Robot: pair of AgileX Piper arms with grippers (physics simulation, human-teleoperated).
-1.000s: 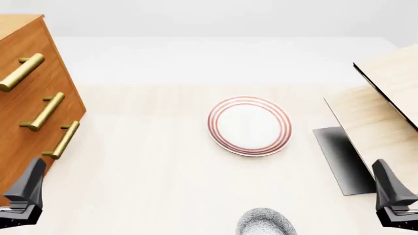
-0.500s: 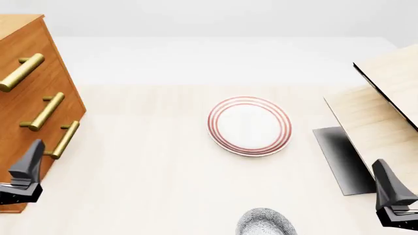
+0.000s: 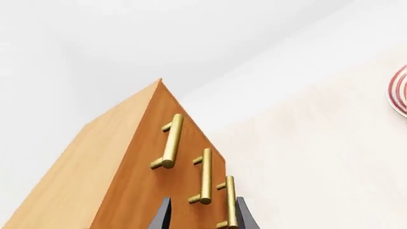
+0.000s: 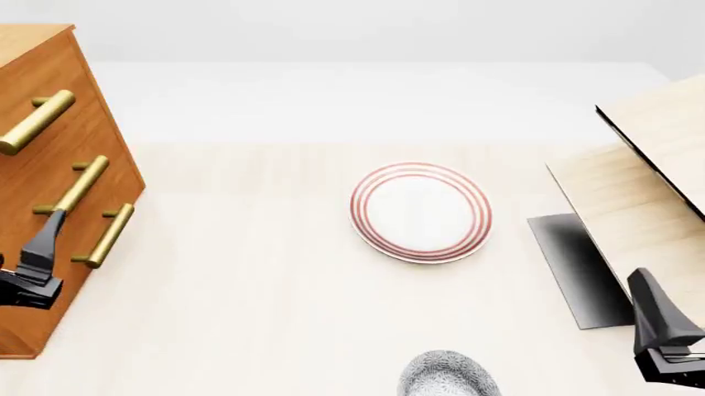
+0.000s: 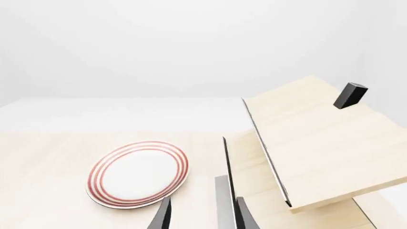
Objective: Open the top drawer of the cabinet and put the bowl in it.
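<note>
The orange-brown cabinet (image 4: 49, 177) stands at the table's far left with all three drawers shut. The top drawer (image 4: 61, 91) carries the uppermost brass handle (image 4: 36, 122), which is the thickest-looking handle (image 3: 170, 141) in the left wrist view. My left gripper (image 4: 39, 247) hovers open just in front of the cabinet's face, level with the two lower handles, holding nothing. Its fingers (image 3: 162, 217) frame the lower handles. The speckled bowl (image 4: 447, 375) sits at the near edge, partly cut off. My right gripper (image 4: 661, 330) stands open at the near right, empty.
A white plate with red rings (image 4: 421, 211) lies at the table's middle, also in the right wrist view (image 5: 137, 172). A pale light-wood structure (image 4: 639, 181) with a dark slab beneath it (image 4: 573, 264) fills the right side.
My left gripper has moved up and forward along the cabinet's face, from below the lowest handle to beside the two lower handles. The right arm has not moved.
</note>
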